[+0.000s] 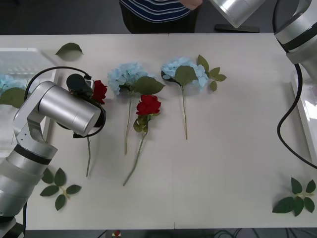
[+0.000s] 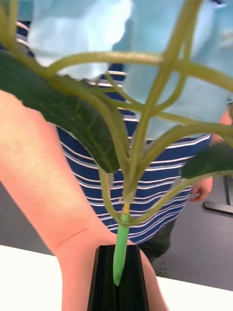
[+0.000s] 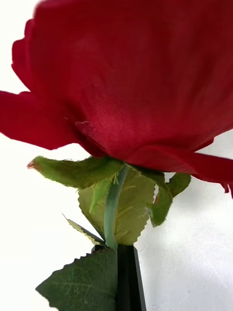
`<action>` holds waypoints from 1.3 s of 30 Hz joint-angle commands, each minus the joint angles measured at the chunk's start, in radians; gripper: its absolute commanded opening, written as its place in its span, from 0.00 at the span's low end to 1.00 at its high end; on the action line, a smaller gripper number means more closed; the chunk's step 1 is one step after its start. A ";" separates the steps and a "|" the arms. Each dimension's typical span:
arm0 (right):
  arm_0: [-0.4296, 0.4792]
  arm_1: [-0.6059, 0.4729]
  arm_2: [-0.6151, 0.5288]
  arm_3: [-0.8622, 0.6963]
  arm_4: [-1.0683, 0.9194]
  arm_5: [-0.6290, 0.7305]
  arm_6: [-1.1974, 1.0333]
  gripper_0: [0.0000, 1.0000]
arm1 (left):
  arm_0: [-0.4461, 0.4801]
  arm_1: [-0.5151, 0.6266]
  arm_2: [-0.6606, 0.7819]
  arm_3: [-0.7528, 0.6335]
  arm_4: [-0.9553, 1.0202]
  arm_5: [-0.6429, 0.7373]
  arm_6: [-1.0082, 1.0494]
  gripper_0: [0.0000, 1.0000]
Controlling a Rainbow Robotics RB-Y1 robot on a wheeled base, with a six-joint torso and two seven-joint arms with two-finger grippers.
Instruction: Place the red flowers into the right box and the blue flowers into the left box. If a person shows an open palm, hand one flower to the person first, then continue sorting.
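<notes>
The pale sky-blue hydrangea cluster [image 2: 121, 58] on its thin green stem is clamped just below the leaves by the right end effector [image 2: 119, 277], lifted toward the person in the navy-and-white striped shirt [image 2: 145, 160], seemingly as a handover. Nearer the robot than that person, the left end effector [image 3: 121, 272] is closed on a deep-red fabric rose [image 3: 131, 77] just under its bloom, over the white tabletop [image 1: 233, 163]. No writing is legible.

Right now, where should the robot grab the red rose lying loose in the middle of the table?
Probably the bare stem just below the red rose, coming straight down from above. The flower lies flat, the stem is thin enough for two fingers, and there it runs clear of the neighbouring blue flower and its stem.
</notes>
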 commanded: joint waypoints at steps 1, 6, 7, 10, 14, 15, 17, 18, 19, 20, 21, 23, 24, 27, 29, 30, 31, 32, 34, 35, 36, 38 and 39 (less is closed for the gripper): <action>-0.049 -0.005 -0.012 -0.017 -0.001 -0.006 -0.025 0.00 | 0.003 0.030 0.000 -0.033 0.005 0.003 -0.007 0.00; -0.049 -0.005 -0.012 -0.017 -0.001 -0.006 -0.025 0.00 | 0.003 0.030 0.000 -0.033 0.005 0.003 -0.007 0.00; -0.049 -0.005 -0.012 -0.017 -0.001 -0.006 -0.025 0.00 | 0.003 0.030 0.000 -0.033 0.005 0.003 -0.007 0.00; -0.049 -0.005 -0.012 -0.017 -0.001 -0.006 -0.025 0.00 | 0.003 0.030 0.000 -0.033 0.005 0.003 -0.007 0.00; -0.049 -0.005 -0.012 -0.017 -0.001 -0.006 -0.025 0.67 | 0.003 0.030 0.000 -0.033 0.005 0.003 -0.007 0.00; -0.049 -0.005 -0.012 -0.017 -0.001 -0.006 -0.025 0.83 | 0.003 0.030 0.000 -0.033 0.005 0.003 -0.007 0.00; -0.049 -0.005 -0.012 -0.017 -0.001 -0.006 -0.025 0.88 | 0.003 0.030 0.000 -0.033 0.005 0.003 -0.007 0.00; -0.049 -0.005 -0.012 -0.017 -0.001 -0.006 -0.025 0.90 | 0.003 0.030 0.000 -0.033 0.005 0.003 -0.007 0.00; -0.049 -0.005 -0.012 -0.017 -0.001 -0.006 -0.025 0.94 | 0.003 0.030 0.000 -0.033 0.005 0.003 -0.007 0.00; -0.049 -0.005 -0.012 -0.017 -0.001 -0.006 -0.025 0.94 | 0.003 0.030 0.000 -0.033 0.005 0.003 -0.007 0.00; -0.049 -0.005 -0.012 -0.017 -0.001 -0.006 -0.025 0.95 | 0.003 0.030 0.000 -0.033 0.005 0.003 -0.007 0.00; -0.049 -0.005 -0.012 -0.017 -0.001 -0.006 -0.025 0.96 | 0.003 0.030 0.000 -0.033 0.005 0.003 -0.007 0.00; -0.049 -0.005 -0.012 -0.017 -0.001 -0.006 -0.025 0.96 | 0.003 0.030 0.000 -0.033 0.005 0.003 -0.007 0.00; -0.049 -0.005 -0.012 -0.017 -0.001 -0.006 -0.025 0.95 | 0.003 0.030 0.000 -0.033 0.005 0.003 -0.007 0.00; -0.049 -0.005 -0.012 -0.017 -0.001 -0.006 -0.025 0.95 | 0.003 0.030 0.000 -0.033 0.005 0.003 -0.007 0.00; -0.049 -0.005 -0.012 -0.017 -0.001 -0.006 -0.025 0.95 | 0.003 0.030 0.000 -0.033 0.005 0.003 -0.007 0.00; -0.049 -0.005 -0.012 -0.017 -0.001 -0.006 -0.025 0.95 | 0.003 0.030 0.000 -0.033 0.005 0.003 -0.007 0.00; -0.049 -0.005 -0.012 -0.017 -0.001 -0.006 -0.025 0.95 | 0.003 0.030 0.000 -0.033 0.005 0.003 -0.007 0.00; -0.049 -0.005 -0.012 -0.017 -0.001 -0.006 -0.025 0.95 | 0.003 0.030 0.000 -0.033 0.005 0.003 -0.007 0.00; -0.049 -0.005 -0.012 -0.017 -0.001 -0.006 -0.025 0.95 | 0.003 0.030 0.000 -0.033 0.005 0.003 -0.007 0.00; -0.049 -0.005 -0.012 -0.017 -0.001 -0.006 -0.025 0.95 | 0.003 0.030 0.000 -0.033 0.005 0.003 -0.007 0.00; -0.034 -0.009 -0.001 -0.017 -0.001 -0.007 -0.024 0.95 | 0.003 0.030 0.000 -0.033 0.005 0.003 -0.007 0.00; -0.034 -0.012 -0.001 -0.017 -0.001 -0.009 -0.025 0.95 | 0.003 0.030 0.000 -0.033 0.005 0.003 -0.007 0.00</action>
